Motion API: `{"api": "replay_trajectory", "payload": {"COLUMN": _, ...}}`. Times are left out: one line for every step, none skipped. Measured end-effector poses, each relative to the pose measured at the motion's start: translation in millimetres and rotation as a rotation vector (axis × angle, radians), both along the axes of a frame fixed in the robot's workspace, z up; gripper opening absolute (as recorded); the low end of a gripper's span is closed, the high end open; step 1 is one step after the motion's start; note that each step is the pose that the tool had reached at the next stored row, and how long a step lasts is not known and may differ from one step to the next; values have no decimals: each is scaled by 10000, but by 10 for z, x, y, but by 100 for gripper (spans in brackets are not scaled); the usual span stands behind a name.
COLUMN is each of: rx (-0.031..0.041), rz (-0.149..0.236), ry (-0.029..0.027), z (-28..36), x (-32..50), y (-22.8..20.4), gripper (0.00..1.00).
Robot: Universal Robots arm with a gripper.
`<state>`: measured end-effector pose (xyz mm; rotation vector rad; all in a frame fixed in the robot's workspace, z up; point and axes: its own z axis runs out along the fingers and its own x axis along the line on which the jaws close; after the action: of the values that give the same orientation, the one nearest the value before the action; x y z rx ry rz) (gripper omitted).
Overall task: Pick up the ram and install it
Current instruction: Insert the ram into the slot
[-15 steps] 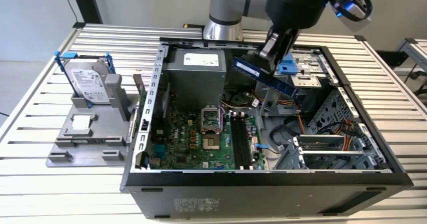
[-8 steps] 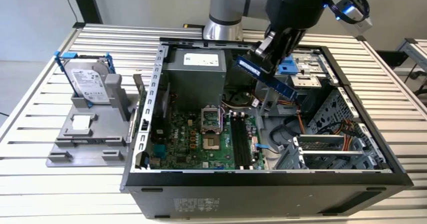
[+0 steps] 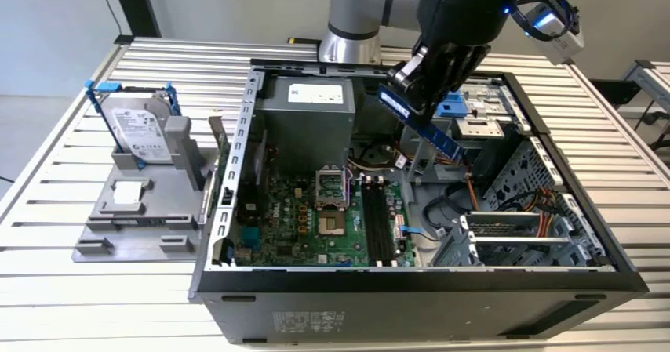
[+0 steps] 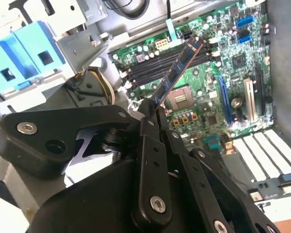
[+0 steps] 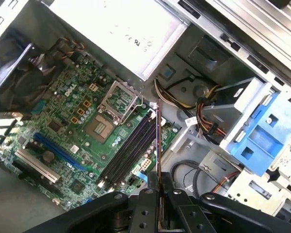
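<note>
ram (image 3: 427, 128) blue and dark. gripper (image 4: 152, 109) matte black. motherboard (image 3: 304, 223) green, memory slots (image 3: 379, 225) black. hard drive (image 3: 141, 128) silver, blue rails, on grey stand (image 3: 136, 211). table (image 3: 63, 172) silver, ribbed slats. case (image 3: 419, 301) grey inside, black near edge.

Silver-and-blue jointed robot arm (image 3: 354, 19) stands at the far side in the exterior view, with its bulky black wrist housing (image 3: 460, 11) slanting down toward the exterior view's left. Black two-finger linkage gripper (image 3: 412, 92) points downward, tilted. Its fingers (image 4: 148, 131) are pinched together near the middle of the long slim dark circuit-board ram (image 3: 438, 136), which juts out past the fingertips in both wrist views.
</note>
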<state>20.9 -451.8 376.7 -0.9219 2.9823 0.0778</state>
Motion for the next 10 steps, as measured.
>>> {"api": "replay_trajectory", "payload": {"rx": -1, "rz": -168, "ry": 0, "z": 1, "x": 0, "y": 0, "gripper": 0}}
{"api": "replay_trajectory", "payload": {"rx": -1, "rz": -338, "ry": 0, "z": 0, "x": 0, "y": 0, "gripper": 0}}
{"api": "replay_trajectory", "payload": {"rx": -1, "rz": -497, "ry": 0, "z": 0, "x": 0, "y": 0, "gripper": 0}}
{"api": "replay_trajectory", "payload": {"rx": 0, "rz": -656, "ry": 0, "z": 0, "x": 0, "y": 0, "gripper": 0}}
{"api": "replay_trajectory", "payload": {"rx": -1, "rz": -821, "ry": 0, "z": 0, "x": 0, "y": 0, "gripper": 0}}
{"api": "replay_trajectory", "payload": {"rx": -1, "rz": -980, "ry": 0, "z": 1, "x": 0, "y": 0, "gripper": 0}}
{"api": "replay_trajectory", "payload": {"rx": -1, "rz": -1150, "ry": 1, "z": 1, "x": 0, "y": 0, "gripper": 0}}
{"api": "replay_trajectory", "payload": {"rx": -1, "rz": -1304, "ry": 0, "z": 1, "x": 0, "y": 0, "gripper": 0}}
{"api": "replay_trajectory", "payload": {"rx": -1, "rz": -1460, "ry": 0, "z": 1, "x": 0, "y": 0, "gripper": 0}}
{"api": "replay_trajectory", "payload": {"rx": -2, "rz": -1633, "ry": 1, "z": 1, "x": 0, "y": 0, "gripper": 0}}
